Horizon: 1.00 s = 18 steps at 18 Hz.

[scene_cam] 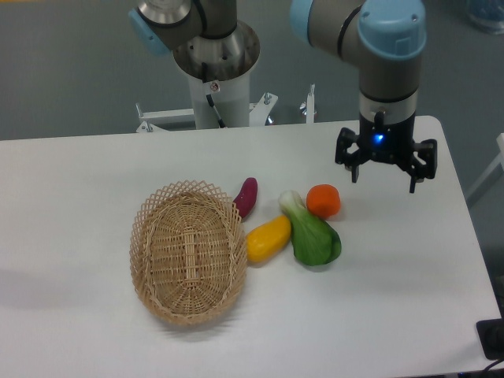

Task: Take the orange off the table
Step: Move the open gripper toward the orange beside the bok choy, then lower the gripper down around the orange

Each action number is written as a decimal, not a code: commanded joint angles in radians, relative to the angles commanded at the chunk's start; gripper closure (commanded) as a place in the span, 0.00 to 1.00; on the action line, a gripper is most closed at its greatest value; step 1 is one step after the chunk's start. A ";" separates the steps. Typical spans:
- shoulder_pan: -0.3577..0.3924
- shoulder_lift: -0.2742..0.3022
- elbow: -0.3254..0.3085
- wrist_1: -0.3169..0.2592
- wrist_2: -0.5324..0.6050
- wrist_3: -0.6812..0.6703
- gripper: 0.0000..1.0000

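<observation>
Camera view from the front is showing the white table (94, 173) filling most of the scene, with the arm (386, 55) reaching down over its right rear part; the gripper (384, 175) is hanging above the surface with its dark fingers (351, 161) pointing downward, and a small blue light is glowing on its body; the jaws are standing apart, holding nothing between them. Sitting on the table just to the left of the gripper and slightly nearer the viewer is the orange (324, 201), small, round and bright; it is lying apart from the fingers, with bare white surface showing between them. Lying against the orange on its lower left side is a green vegetable (311, 234) with a pale stalk end pointing up and left; the two appear to be touching. Resting just beside the vegetable's left flank is a long yellow fruit (268, 239), tilted; above it, a small purple vegetable (246, 197) is lying at the rim of an oval wicker basket (187, 250), which is sitting left of centre; the arm's base column (219, 87) is standing behind the far edge.
</observation>
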 joint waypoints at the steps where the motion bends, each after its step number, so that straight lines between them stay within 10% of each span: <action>1: -0.005 -0.008 -0.020 0.000 0.000 0.103 0.00; 8: 0.004 0.055 -0.224 0.052 0.026 0.442 0.00; 18: 0.031 0.015 -0.285 0.100 0.117 1.007 0.00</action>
